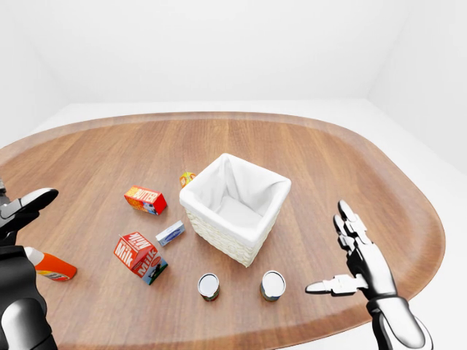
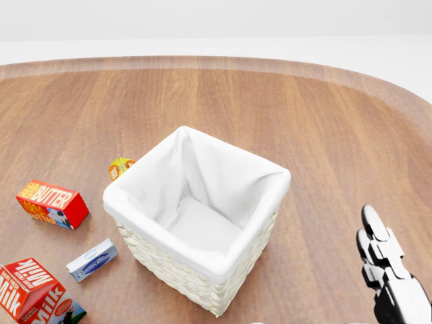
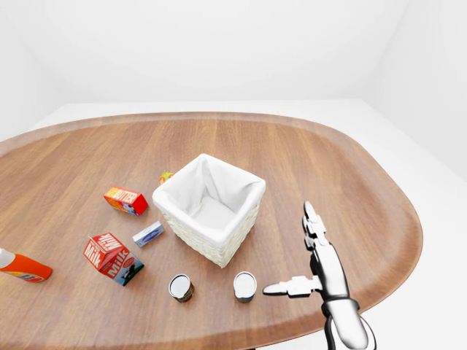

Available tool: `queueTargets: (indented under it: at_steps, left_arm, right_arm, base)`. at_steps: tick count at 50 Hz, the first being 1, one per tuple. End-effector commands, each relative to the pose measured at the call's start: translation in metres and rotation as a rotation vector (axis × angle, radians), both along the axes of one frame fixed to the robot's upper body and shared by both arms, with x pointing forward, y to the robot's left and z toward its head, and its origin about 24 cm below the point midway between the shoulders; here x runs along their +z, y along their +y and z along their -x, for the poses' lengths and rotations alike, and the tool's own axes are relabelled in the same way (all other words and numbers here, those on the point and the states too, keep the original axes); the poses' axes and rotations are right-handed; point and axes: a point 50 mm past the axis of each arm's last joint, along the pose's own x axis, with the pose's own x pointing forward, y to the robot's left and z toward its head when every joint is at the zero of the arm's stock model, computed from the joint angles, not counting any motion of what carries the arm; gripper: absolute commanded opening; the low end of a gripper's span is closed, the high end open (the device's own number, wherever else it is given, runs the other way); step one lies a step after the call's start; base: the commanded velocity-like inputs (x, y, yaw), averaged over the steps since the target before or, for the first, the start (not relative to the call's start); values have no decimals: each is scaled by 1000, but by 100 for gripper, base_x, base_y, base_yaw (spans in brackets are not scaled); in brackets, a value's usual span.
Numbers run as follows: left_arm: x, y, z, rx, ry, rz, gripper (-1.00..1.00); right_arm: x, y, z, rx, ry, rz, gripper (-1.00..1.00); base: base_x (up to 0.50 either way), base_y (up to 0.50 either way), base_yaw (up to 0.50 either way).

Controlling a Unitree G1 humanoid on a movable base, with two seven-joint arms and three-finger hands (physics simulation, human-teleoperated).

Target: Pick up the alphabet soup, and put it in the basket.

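well, the right hand (image 1: 357, 259) hangs over the wooden table (image 1: 350, 168) with fingers straight and close together and thumb stuck out sideways, gripping nothing, just right of the two cans standing upright below the white-lined basket (image 1: 235, 207) in the left-eye view. which of them is the alphabet soup i can't tell: the right can (image 1: 273, 285) or the left can (image 1: 209, 286). the left hand (image 1: 22, 211) sits at the left edge, fingers loose and empty, beside an orange bottle (image 1: 49, 265); a milk carton (image 1: 138, 255) and butter box (image 1: 145, 200) lie left of the basket.

Bare white simulated room, wooden table (image 1: 328, 160)
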Motion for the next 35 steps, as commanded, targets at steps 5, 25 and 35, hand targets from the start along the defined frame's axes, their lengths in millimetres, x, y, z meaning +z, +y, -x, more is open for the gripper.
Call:
queueTargets:
  at_steps: [5, 25, 35]
  left_arm:
    - [1, 0, 1, 3, -4, -3, 100]
    - [-3, 1, -1, -1, 12, 0, 100]
    - [-6, 2, -4, -8, 26, 5, 100]
  right_arm:
    - [-10, 7, 7, 41, 60, -8, 100]
    - [-46, 18, 13, 76, 211, 3, 100]
    - [-52, 26, 9, 96, 227, 21, 100]
  base:
    - [0, 0, 0]
    - [0, 0, 0]
    - [0, 0, 0]
